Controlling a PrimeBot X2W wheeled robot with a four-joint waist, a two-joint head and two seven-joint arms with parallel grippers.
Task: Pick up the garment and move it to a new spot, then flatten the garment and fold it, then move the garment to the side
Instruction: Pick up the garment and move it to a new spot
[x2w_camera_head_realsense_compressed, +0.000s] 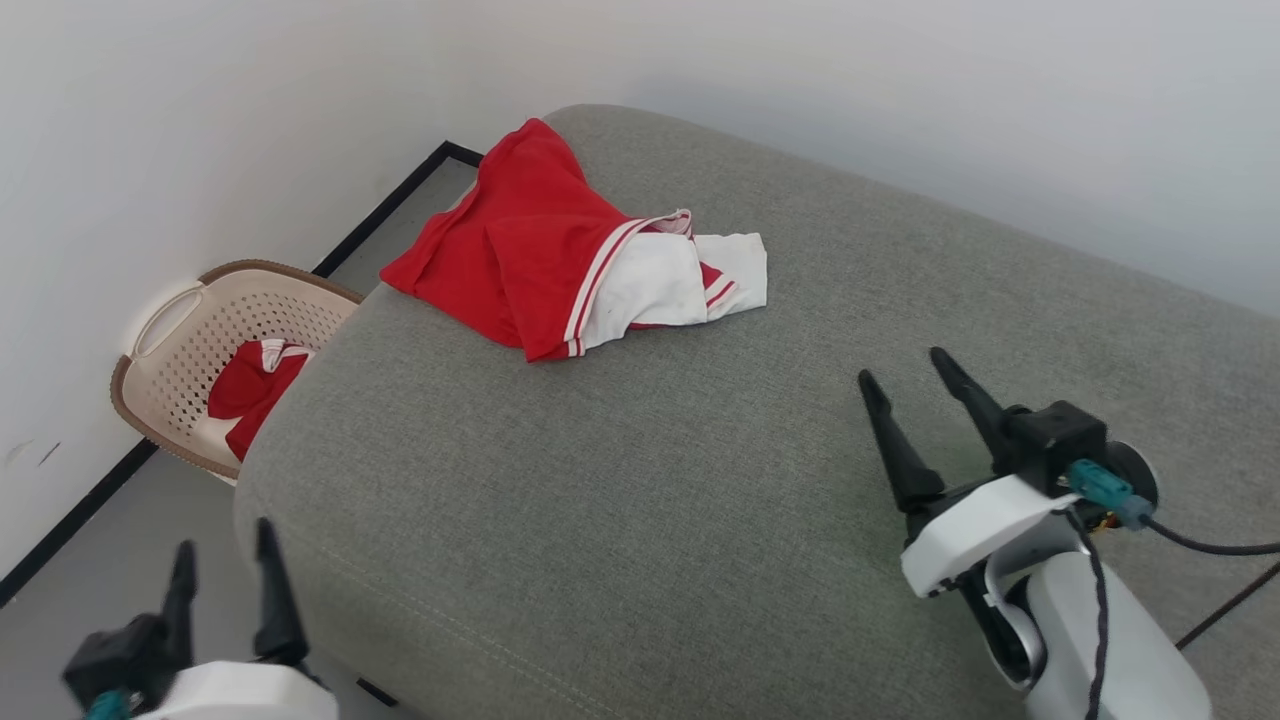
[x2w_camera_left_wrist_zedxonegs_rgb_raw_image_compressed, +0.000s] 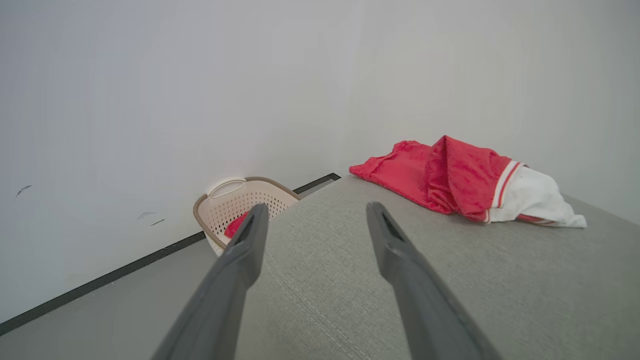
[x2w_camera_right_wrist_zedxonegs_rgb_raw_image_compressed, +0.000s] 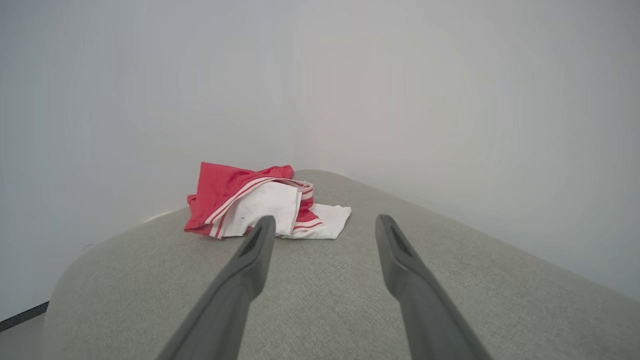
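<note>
- on the grey upholstered seat, toward 11 o'clock in the head view, the garment lay in a crumpled heap.
- its red body sat on the 10 o'clock side of the heap, and the white sleeves with striped trim spilled out toward 3 o'clock.
- the red edge at 12 o'clock reached the seat's far rim, near the corner of the pale wall.
- the left gripper sat at 7 o'clock in the head view, just off the seat's near left corner and over the grey floor. its two dark fingers stood spread apart with nothing between them.
- from the left wrist view, the garment lay at 2 o'clock beyond those parted fingers, well apart from them.
- the right gripper was at 4 o'clock in the head view, above the seat. its fingers were splayed wide, aimed toward 11 o'clock, empty and well apart from the garment.
- from the right wrist view, the heap showed at 11 o'clock, with a white sleeve just past the tip of the finger on that side; no contact was visible.
- a beige perforated basket stood on the floor at 9 o'clock, between the wall and the seat's left edge, with a red-and-white cloth inside.
- a black cable ran from the right wrist toward 3 o'clock.
</note>
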